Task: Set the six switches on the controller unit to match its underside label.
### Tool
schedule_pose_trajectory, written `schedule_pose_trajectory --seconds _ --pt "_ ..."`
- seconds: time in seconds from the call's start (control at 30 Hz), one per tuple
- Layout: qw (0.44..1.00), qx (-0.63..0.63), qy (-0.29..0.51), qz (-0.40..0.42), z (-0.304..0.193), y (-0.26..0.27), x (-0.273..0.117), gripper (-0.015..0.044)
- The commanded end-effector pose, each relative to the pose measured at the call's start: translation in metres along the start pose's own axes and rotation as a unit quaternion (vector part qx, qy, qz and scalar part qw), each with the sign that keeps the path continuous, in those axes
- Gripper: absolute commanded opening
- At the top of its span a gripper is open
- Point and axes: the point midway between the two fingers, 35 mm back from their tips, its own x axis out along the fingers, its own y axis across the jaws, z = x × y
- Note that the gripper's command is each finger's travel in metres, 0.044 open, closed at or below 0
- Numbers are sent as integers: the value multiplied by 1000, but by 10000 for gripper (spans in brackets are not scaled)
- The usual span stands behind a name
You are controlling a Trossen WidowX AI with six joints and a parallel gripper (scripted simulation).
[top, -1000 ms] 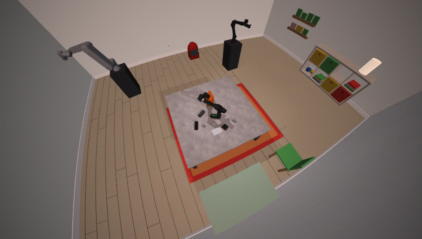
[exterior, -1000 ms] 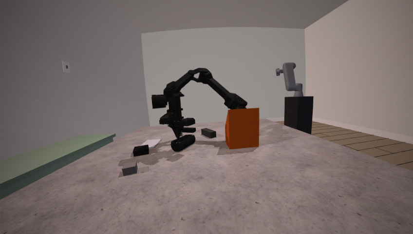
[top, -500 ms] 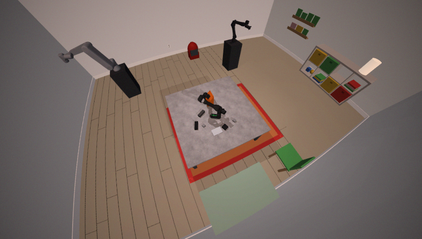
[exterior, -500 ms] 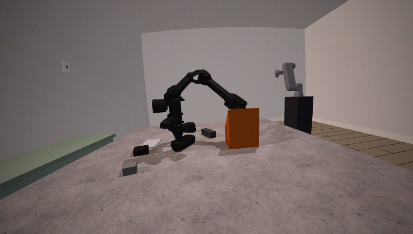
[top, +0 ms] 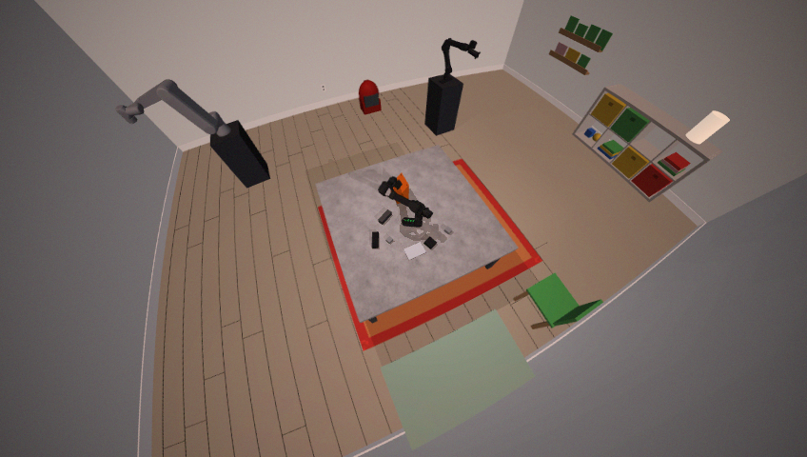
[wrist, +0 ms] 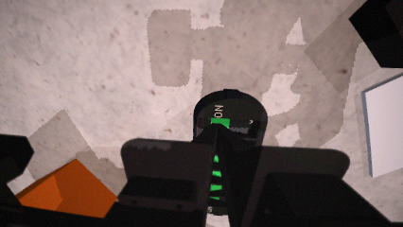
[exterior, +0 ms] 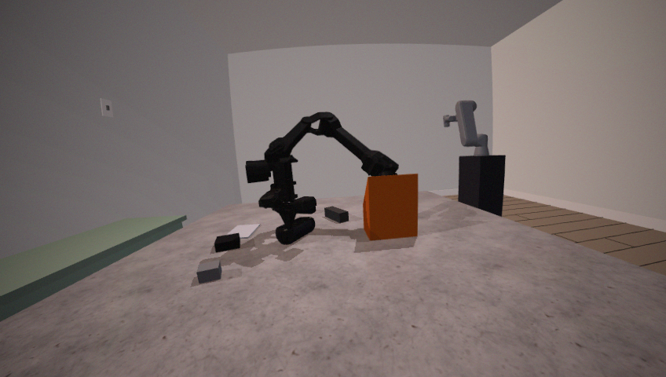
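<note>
The dark grey controller unit [top: 408, 225] [exterior: 295, 229] [wrist: 247, 111] lies on the grey bench [top: 463, 198] [exterior: 420, 298] near its middle, switches facing up. In the wrist view its far end shows the word ON and a green rocker end [wrist: 219, 123], with more green ends in a row behind my fingers. My gripper [top: 412, 217] [exterior: 288, 217] [wrist: 216, 128] is shut with nothing in it. It points straight down, and its tips are at the unit's top over the row of switches. The rest of the row is hidden by the fingers. The label is not in view.
An orange block [top: 403, 182] [exterior: 391, 205] [wrist: 61, 189] stands by the arm's base. A white sheet [top: 414, 250] [exterior: 244, 229] [wrist: 385, 128], a black box [top: 430, 243] [exterior: 227, 242] [wrist: 380, 28], a small grey block [exterior: 208, 270] and dark modules [top: 384, 215] [exterior: 336, 214] lie around the unit.
</note>
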Motion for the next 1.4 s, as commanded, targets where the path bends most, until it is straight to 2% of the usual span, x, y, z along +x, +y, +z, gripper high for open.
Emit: schedule_pose_trajectory --seconds 0.0,0.23,0.5,1.17,1.37 --pt "1000 1 -6 -6 2 -1 -36 0" --pt "1000 1 -6 -6 1 -2 -39 0" --pt "1000 -2 -5 -6 -48 -11 -42 0" --pt "1000 -2 -5 -4 -48 -12 -42 0" --pt "999 -2 -3 46 -47 -38 -29 0"
